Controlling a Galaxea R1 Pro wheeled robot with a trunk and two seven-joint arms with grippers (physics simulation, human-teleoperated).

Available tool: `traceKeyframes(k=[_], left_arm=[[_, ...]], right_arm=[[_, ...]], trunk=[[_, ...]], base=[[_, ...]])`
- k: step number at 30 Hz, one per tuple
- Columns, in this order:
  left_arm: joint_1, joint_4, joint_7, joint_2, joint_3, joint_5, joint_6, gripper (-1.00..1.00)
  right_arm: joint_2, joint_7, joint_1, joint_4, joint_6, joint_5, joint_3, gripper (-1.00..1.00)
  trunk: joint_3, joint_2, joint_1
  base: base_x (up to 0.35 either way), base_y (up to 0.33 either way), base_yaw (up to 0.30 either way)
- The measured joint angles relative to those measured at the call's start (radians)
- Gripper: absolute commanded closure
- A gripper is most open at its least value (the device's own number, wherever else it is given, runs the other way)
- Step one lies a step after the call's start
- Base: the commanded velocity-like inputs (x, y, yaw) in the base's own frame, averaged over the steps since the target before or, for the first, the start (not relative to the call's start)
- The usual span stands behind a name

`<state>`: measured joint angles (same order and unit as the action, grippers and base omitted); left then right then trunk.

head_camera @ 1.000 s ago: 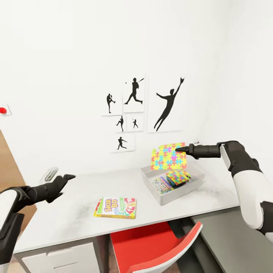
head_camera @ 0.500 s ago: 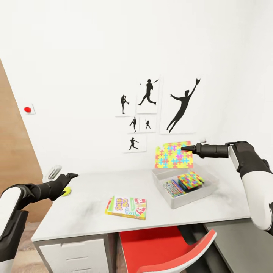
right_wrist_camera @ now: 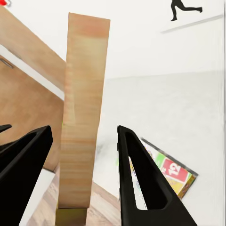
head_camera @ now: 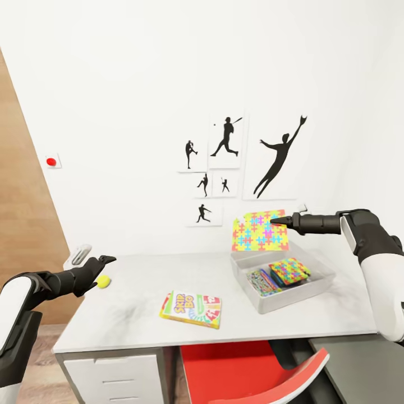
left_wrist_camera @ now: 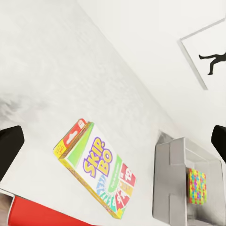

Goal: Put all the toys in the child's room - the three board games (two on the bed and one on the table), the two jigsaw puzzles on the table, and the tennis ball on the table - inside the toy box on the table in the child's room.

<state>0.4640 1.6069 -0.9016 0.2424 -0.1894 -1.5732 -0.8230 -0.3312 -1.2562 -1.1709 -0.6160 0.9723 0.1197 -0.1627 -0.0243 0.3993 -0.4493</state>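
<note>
Above the back wall of the toy box (head_camera: 283,299), my right gripper (head_camera: 275,222) pinches a jigsaw puzzle (head_camera: 260,231) by its edge, a light, stiff slab prone to swinging, while my left gripper (head_camera: 104,261) hangs open near the tennis ball (head_camera: 103,282).

Both arms outstretched, left pincer (head_camera: 104,260) spread apart, right pincer (head_camera: 275,221) partly open around the puzzle.

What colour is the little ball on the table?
Yellow-green; the ball shows best in the head view.
</note>
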Motion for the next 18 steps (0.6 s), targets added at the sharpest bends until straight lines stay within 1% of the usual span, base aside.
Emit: traceKeyframes(k=[5,8,13,18], left_arm=[[0.000,0.000,0.000,0.001,-0.002,0.000,0.000,-1.00],[0.000,0.000,0.000,0.003,-0.005,0.000,0.001,-1.00],[0.000,0.000,0.001,0.005,-0.009,-0.005,0.001,-1.00],[0.000,0.000,0.000,0.006,-0.012,-0.010,0.002,-1.00]], right_arm=[[-0.005,-0.001,0.002,0.000,0.000,0.003,0.002,1.00],[-0.008,-0.001,0.006,0.000,-0.002,0.003,0.003,1.00],[-0.008,-0.001,0.028,0.000,-0.016,0.004,0.003,1.00],[-0.007,-0.001,0.038,0.000,-0.027,0.004,0.003,1.00]], trunk=[[0.000,0.000,0.000],[0.000,0.000,0.000],[0.000,0.000,0.000],[0.000,0.000,0.000]], base=[[0.167,-0.207,0.027],[0.120,-0.142,0.011],[0.051,-0.060,0.024],[0.017,-0.021,0.161]])
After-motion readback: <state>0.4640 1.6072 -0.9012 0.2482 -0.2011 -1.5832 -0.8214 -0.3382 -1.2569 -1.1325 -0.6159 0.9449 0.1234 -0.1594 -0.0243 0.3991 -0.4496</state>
